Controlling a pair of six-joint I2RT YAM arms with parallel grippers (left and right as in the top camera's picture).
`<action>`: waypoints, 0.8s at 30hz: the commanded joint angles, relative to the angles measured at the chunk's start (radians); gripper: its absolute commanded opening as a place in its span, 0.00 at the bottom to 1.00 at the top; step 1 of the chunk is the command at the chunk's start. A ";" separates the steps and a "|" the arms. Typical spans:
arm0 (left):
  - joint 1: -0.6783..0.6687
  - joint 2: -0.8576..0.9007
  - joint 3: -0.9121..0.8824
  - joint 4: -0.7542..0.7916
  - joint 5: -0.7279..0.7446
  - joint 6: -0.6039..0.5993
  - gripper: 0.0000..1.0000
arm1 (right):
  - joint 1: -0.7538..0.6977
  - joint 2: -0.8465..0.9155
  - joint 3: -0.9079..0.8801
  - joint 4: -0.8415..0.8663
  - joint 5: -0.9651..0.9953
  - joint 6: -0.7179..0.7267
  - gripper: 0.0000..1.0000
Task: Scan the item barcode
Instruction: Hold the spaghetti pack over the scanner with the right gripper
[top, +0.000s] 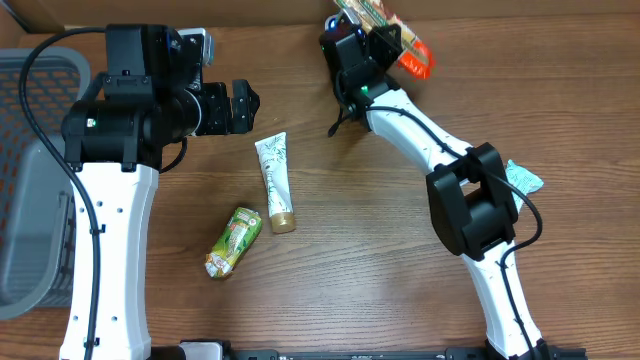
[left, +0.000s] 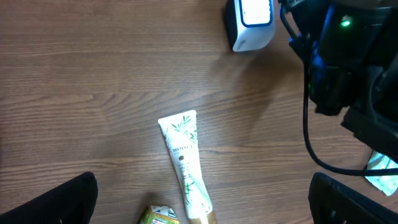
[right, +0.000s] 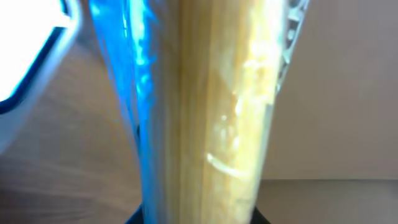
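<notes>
My right gripper (top: 378, 38) is raised at the back of the table, shut on a clear packet of yellow noodles (top: 405, 45) with an orange and green label. The packet (right: 217, 112) fills the right wrist view, clamped in the right gripper (right: 199, 216). Just left of it glows the white scanner (right: 28, 56). The scanner (left: 251, 23) stands on the table next to my right arm and is mostly hidden from above. My left gripper (top: 244, 106) hangs wide open and holds nothing. In its wrist view the left gripper (left: 202, 198) hovers over a tube.
A white tube with green leaves and a gold cap (top: 274, 182) lies mid-table, also in the left wrist view (left: 186, 162). A green-yellow packet (top: 233, 241) lies below it. A teal wrapper (top: 523, 178) sits by the right arm. A grey basket (top: 25, 200) stands at the left edge.
</notes>
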 joint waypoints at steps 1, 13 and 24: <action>-0.002 0.005 0.014 0.000 -0.002 0.019 0.99 | 0.001 -0.014 0.048 0.069 0.096 -0.228 0.04; -0.002 0.005 0.014 0.000 -0.003 0.019 1.00 | -0.019 0.047 0.048 0.068 0.108 -0.247 0.04; -0.002 0.005 0.014 0.000 -0.002 0.019 1.00 | -0.028 0.051 0.048 0.117 0.171 -0.245 0.04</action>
